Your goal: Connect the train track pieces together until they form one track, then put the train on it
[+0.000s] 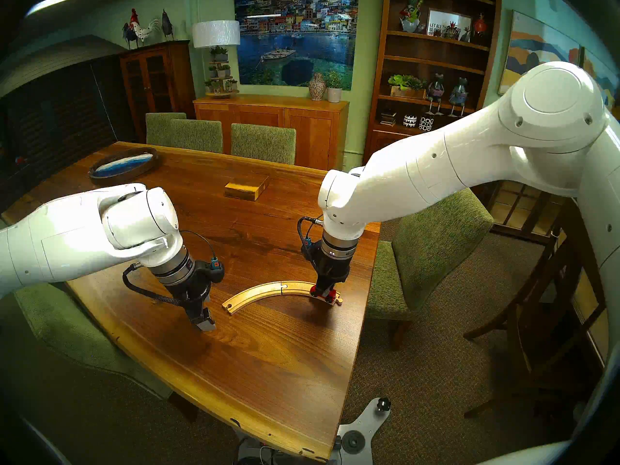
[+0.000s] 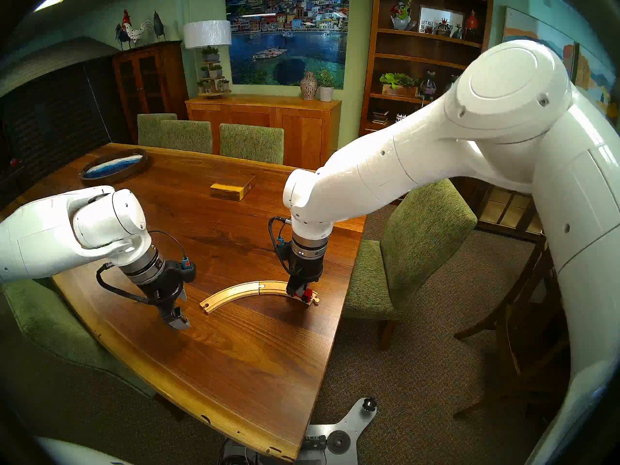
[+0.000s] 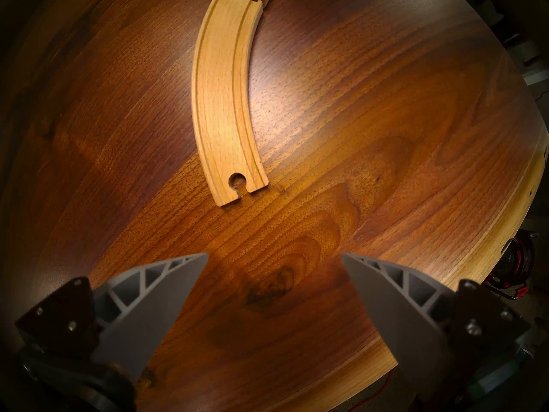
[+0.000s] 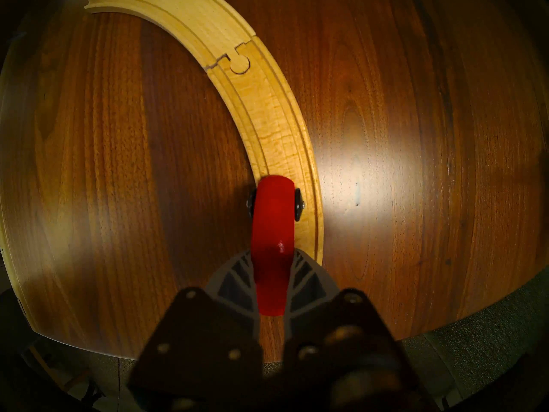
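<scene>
At the worktop's [image 1: 275, 370] right side, your right end effector [image 4: 271, 283] points straight down, wrist vertical, fingers [image 4: 234, 283] clamped on the red train [image 4: 273, 233], which sits on the right end of the track [image 1: 268, 291]. Both track pieces are joined w/ a seam mid-arc. Your left arm angles down & inward; left end effector [image 3: 274, 271] is spread wide, holding nothing, just above bare wood near the track's left end. Wooden block [image 1: 246, 188] lies farther back.

The right gripper [image 4: 271, 279] hides the back of the red train [image 4: 272, 221]. The far end of the track [image 3: 225, 99] is cut off in the left wrist view.
</scene>
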Robot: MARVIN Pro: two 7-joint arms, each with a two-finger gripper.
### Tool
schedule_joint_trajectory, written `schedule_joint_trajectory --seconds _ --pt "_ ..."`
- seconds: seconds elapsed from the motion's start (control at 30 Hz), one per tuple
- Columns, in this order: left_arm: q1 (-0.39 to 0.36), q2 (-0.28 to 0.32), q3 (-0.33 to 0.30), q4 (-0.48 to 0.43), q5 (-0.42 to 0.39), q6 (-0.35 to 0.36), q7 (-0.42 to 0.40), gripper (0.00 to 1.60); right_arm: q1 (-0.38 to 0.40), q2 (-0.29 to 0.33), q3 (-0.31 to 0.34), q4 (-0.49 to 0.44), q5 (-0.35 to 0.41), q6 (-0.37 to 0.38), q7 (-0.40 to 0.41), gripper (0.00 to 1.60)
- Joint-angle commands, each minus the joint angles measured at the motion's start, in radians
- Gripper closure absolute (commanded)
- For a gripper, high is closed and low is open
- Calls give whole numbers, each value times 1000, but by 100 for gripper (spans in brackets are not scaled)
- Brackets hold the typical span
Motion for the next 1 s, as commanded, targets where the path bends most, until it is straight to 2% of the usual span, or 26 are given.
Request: schedule_joint_trajectory --seconds 0.0,0.5,0.97 --pt "-34 0 -21 2 2 -2 -5 0 45 23 12 -12 -2 -7 4 160" --pt "-34 0 -21 2 2 -2 -4 0 59 52 9 -16 -8 -29 23 160" --pt "-35 0 -21 2 2 -2 -5 0 35 6 2 40 -25 -3 42 160"
